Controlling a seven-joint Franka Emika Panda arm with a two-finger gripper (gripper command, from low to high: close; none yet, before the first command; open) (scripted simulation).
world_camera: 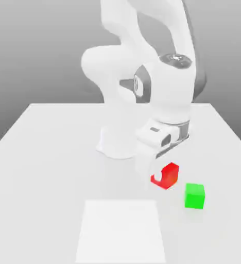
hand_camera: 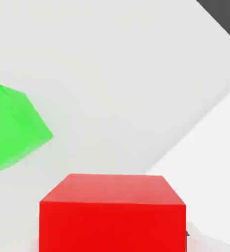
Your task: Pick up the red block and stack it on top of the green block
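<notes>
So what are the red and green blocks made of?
Hard to say; it's a simulated scene. The red block looks like smooth matte plastic: flat colour, sharp edges, no grain. The green block looks the same, slightly glowing. The table looks plain matte white.

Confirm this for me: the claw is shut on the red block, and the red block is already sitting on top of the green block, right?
Not quite. The claw is shut on the red block, but the exterior view shows that block beside the green block, apart from it, not on top.
</notes>
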